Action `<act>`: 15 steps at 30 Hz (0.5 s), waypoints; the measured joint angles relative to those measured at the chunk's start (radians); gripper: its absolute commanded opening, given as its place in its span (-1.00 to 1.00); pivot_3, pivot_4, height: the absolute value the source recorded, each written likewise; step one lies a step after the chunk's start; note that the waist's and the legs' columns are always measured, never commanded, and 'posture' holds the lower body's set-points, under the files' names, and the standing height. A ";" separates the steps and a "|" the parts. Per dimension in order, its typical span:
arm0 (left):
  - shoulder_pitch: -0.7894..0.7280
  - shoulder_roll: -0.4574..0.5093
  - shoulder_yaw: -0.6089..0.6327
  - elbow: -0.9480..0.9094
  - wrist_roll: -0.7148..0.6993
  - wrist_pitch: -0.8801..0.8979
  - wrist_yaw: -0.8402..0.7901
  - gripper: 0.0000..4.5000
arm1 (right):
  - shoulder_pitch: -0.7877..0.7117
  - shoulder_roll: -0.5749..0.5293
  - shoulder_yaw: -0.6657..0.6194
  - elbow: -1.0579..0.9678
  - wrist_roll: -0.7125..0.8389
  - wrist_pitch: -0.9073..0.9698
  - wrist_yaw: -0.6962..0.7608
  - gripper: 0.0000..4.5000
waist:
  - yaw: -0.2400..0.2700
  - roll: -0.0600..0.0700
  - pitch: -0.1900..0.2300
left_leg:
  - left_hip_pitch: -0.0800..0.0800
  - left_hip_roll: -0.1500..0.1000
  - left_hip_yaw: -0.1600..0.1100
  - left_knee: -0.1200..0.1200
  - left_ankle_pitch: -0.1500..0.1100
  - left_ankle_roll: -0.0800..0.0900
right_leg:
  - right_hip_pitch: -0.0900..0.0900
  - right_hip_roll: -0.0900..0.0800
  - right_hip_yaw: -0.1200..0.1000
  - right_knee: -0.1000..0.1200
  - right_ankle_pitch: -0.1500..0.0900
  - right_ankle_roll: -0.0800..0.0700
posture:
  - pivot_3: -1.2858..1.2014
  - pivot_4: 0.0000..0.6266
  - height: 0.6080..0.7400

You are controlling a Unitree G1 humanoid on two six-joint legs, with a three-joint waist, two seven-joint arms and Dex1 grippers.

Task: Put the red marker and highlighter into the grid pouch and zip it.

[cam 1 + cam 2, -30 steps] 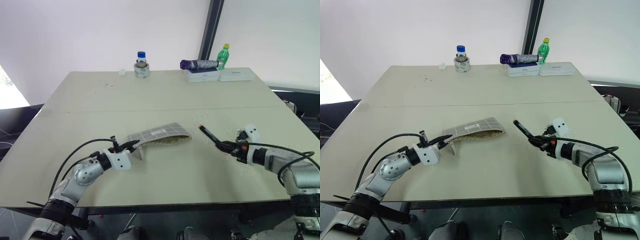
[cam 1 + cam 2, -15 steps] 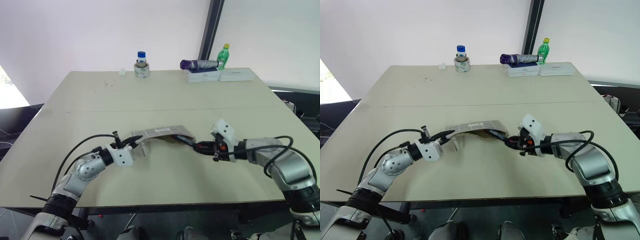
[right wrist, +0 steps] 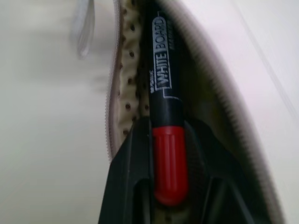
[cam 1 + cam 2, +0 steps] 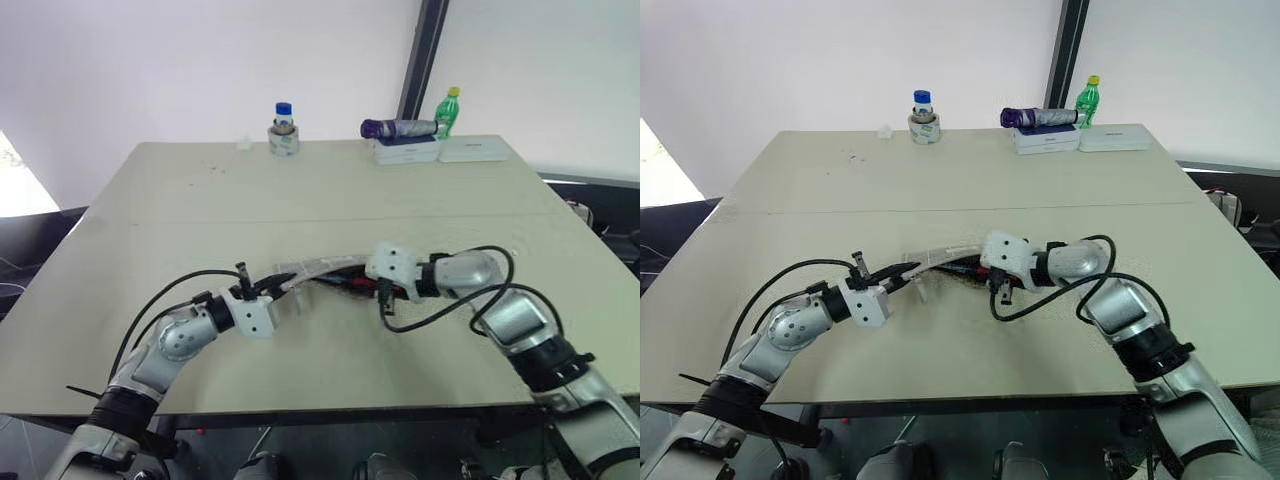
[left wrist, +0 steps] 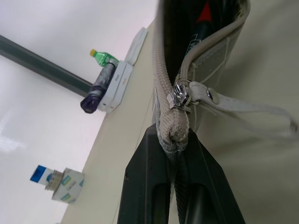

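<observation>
The left gripper is fully closed on the zipper-end corner of the grid pouch and holds it raised a little above the table, so the mouth stands open toward the right arm. The right gripper is closed around the red marker at its red end, and the black part with the white lettering already lies inside the mouth, along the dotted lining. In the head views the marker is mostly hidden behind the right gripper and the pouch edge, so how deep it sits I can only estimate; it seems almost wholly inside.

The step in hand is the insertion. To do it well, the right arm should push along the long axis of the pouch, keeping the marker parallel to the zipper teeth so the tip does not catch the lining. The left gripper should keep the corner lifted and steady; if it sags, the mouth may close on the marker. The fingers should open only when the red end has passed the teeth. The zipper pull sits just beside the held corner.

I cannot find the highlighter on the table.
</observation>
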 measured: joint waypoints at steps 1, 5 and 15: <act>0.001 0.001 0.000 0.000 -0.001 0.001 -0.006 -1.00 | -0.008 0.008 0.010 0.027 -0.025 -0.044 -0.007 -0.83 | 0.001 0.000 0.000 | 0.000 0.000 0.000 0.000 0.000 0.000 | 0.000 0.000 0.000 0.000 0.000 0.000 | 0.03 -0.52 1.00; 0.012 0.001 0.001 -0.009 -0.001 0.006 -0.012 -1.00 | -0.019 0.024 0.009 0.080 -0.044 -0.102 0.024 -0.36 | 0.001 0.000 0.000 | 0.000 0.000 0.000 0.001 0.000 0.000 | 0.001 -0.001 0.000 0.000 0.000 0.000 | 0.03 -0.52 1.00; 0.042 -0.005 0.010 -0.039 -0.011 0.032 -0.011 -1.00 | 0.086 0.020 -0.219 -0.045 0.243 0.012 0.114 0.95 | 0.005 0.000 0.000 | 0.000 0.000 -0.001 0.001 0.000 0.000 | 0.001 -0.001 0.000 0.000 0.000 0.000 | 0.03 -0.52 1.00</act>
